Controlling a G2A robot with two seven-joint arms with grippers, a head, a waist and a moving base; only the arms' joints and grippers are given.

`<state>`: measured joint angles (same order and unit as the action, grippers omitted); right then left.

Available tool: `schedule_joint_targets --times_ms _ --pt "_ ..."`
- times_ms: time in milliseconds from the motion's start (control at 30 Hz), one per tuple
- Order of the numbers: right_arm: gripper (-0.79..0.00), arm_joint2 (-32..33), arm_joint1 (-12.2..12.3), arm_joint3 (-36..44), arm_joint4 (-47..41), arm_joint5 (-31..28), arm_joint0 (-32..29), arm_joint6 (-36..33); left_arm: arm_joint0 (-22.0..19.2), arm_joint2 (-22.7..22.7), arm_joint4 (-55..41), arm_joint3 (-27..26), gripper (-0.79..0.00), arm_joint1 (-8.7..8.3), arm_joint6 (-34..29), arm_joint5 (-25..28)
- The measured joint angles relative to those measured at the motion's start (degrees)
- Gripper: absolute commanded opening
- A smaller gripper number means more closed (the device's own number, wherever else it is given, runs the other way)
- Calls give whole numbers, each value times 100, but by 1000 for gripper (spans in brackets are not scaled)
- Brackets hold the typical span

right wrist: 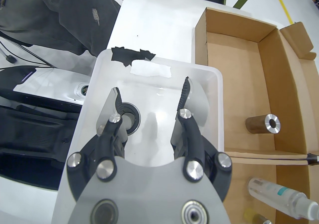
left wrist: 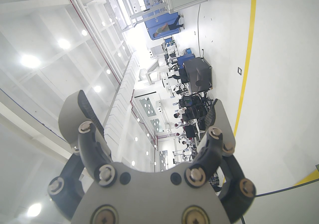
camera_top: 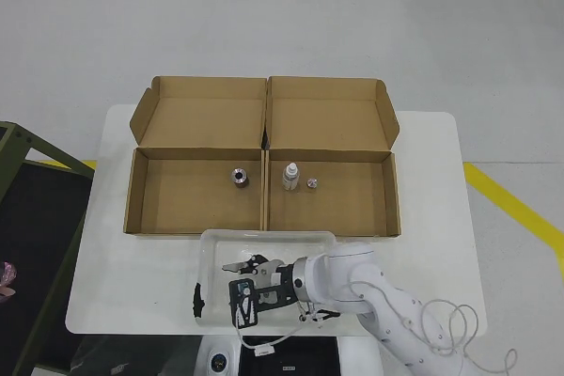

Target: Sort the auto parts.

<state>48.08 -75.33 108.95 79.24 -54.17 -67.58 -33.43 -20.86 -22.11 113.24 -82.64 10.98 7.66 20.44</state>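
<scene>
Right gripper (right wrist: 151, 88) first: its fingers stand wide apart, and it hangs over the white tray (right wrist: 220, 110), pointing along the tray's length toward the end wall patched with black tape (right wrist: 129, 56). Now the relation that matters: the metal ring (right wrist: 134, 113) lies flat on the tray floor, bore facing up, and it sits not in the gap but off to one side, partly under the finger that is farther from the cardboard boxes (right wrist: 239, 65); whether that finger touches it we cannot tell. Round and flat, it has no long axis to line up with, so we judge the next move is a small sideways shift toward the robot's side to centre the ring, then any descent still needed and a close across its rim. The right arm is plainly the nearer one: the left gripper (left wrist: 148, 100), fingers apart as well and holding nothing, points up and away into the hall. Moving outward, beyond the tray the two open boxes stand side by side: the left box (camera_top: 179, 202) holds a metal cylinder (camera_top: 237, 176) standing upright, the right box (camera_top: 357, 202) a spray bottle (camera_top: 289, 175) and a small metal part (camera_top: 311, 183). All of it rests on a white table (camera_top: 432, 169), a green-framed cart (camera_top: 38, 226) beside it, a yellow line (camera_top: 517, 211) across the pale floor
</scene>
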Motion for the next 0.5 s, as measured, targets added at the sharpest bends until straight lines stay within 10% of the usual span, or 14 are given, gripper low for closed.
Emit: schedule_joint_targets --times_ms 500 --pt "-332 -29 146 -129 102 -24 -192 -36 0 0 0 0 0 0 0 0"
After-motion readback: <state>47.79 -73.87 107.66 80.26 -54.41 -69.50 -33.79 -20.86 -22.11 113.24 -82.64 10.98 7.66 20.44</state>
